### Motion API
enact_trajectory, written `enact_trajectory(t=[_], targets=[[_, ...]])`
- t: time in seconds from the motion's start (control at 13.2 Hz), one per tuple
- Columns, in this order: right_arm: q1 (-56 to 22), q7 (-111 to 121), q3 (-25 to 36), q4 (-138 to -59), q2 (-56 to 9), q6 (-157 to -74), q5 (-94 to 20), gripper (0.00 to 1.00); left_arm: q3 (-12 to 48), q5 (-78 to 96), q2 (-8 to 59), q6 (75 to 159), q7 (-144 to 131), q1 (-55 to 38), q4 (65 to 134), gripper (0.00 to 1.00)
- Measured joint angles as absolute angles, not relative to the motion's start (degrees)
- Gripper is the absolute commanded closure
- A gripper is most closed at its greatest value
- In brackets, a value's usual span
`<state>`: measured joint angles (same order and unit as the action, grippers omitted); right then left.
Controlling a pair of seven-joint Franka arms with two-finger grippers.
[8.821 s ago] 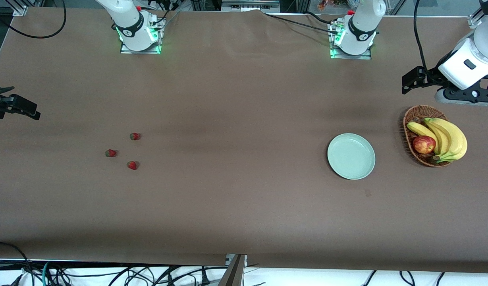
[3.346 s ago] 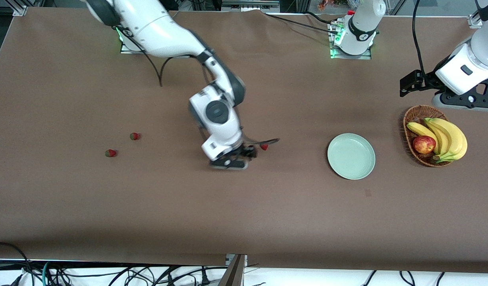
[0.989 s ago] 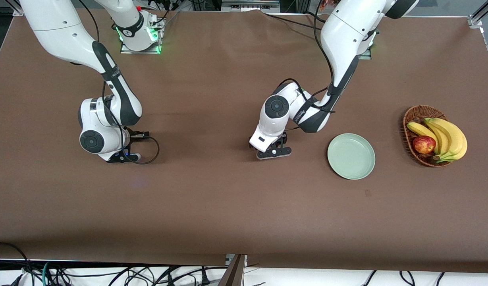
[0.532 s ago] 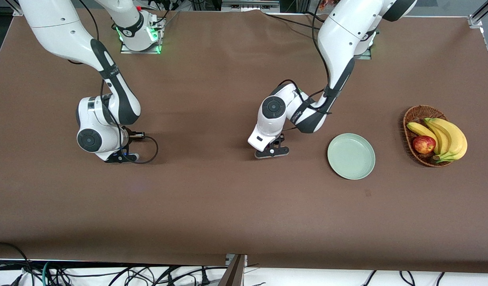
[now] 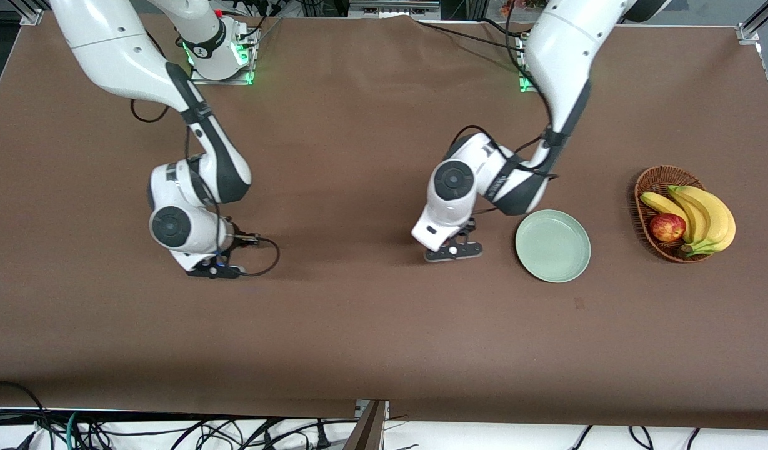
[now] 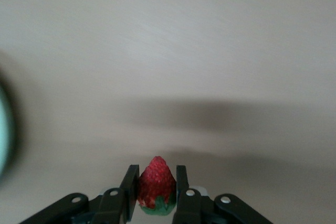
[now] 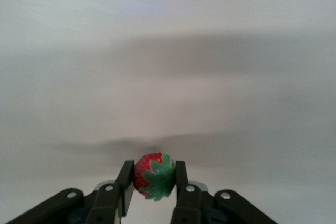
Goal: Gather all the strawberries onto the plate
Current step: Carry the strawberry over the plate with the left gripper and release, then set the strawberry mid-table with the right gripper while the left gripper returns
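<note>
Both arms have shifted since a moment ago. One red, green-capped strawberry (image 6: 156, 186) sits pinched in the left end effector (image 6: 156, 188) mid-frame beside the mint plate (image 5: 552, 245); another strawberry (image 7: 153, 176) is clamped in the right end effector (image 7: 153, 181), lower left, above the desk (image 5: 359, 325).

A robotics lab: brown paper-covered table (image 5: 359, 350), arm bases (image 5: 220, 59) bolted down, loose cables (image 5: 140, 431) along the edge
</note>
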<state>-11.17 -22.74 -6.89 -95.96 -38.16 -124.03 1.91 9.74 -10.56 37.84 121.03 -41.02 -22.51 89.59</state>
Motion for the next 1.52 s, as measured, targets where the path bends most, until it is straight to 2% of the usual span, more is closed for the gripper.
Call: enact_trajectory(t=[0.3, 0.61, 0.84, 0.99, 1.06, 1.14, 1.22, 1.29, 1.52], targets=[[-16.4, -34.4, -9.4, -89.4, -42.9, -128.2, 1.9, 1.0, 9.6, -10.6, 34.9, 115.7, -25.0, -14.5, 89.7, 0.88], [-27.1, -51.8, -9.8, -78.1, -49.7, -131.8, 1.9, 1.0, 9.6, -10.6, 34.9, 115.7, -12.5, -7.8, 90.8, 0.88], [-32.7, -58.5, -10.8, -72.0, -53.9, -138.4, 1.9, 1.0, 9.6, -10.6, 35.2, 119.9, -7.1, -4.8, 93.8, 0.88], [-34.5, -61.0, -12.9, -71.2, -56.0, -143.7, 1.9, 1.0, 9.6, -10.6, 35.5, 125.3, -6.0, -3.8, 97.2, 0.8], [-35.5, -61.7, -13.4, -71.2, -57.2, -146.1, 1.9, 1.0, 9.6, -10.6, 35.7, 127.1, -5.3, -3.3, 98.4, 0.43], [-36.7, -62.2, -13.5, -71.1, -58.5, -148.6, 1.9, 1.0, 9.6, -10.6, 35.8, 128.0, -4.6, -2.7, 99.1, 0.0], [-37.8, -62.5, -13.5, -71.1, -59.9, -151.2, 1.9, 0.7, 9.6, -10.6, 35.8, 128.2, -4.1, -2.4, 99.3, 0.0], [-38.4, -62.6, -13.4, -71.0, -60.6, -153.8, 1.9, 0.01, 9.6, -10.6, 35.7, 128.3, -4.0, -2.2, 99.3, 0.0], [-38.6, -62.5, -13.4, -70.4, -60.9, -155.5, 1.9, 0.0, 10.0, -10.6, 35.1, 128.3, -4.0, -2.2, 98.8, 0.0]])
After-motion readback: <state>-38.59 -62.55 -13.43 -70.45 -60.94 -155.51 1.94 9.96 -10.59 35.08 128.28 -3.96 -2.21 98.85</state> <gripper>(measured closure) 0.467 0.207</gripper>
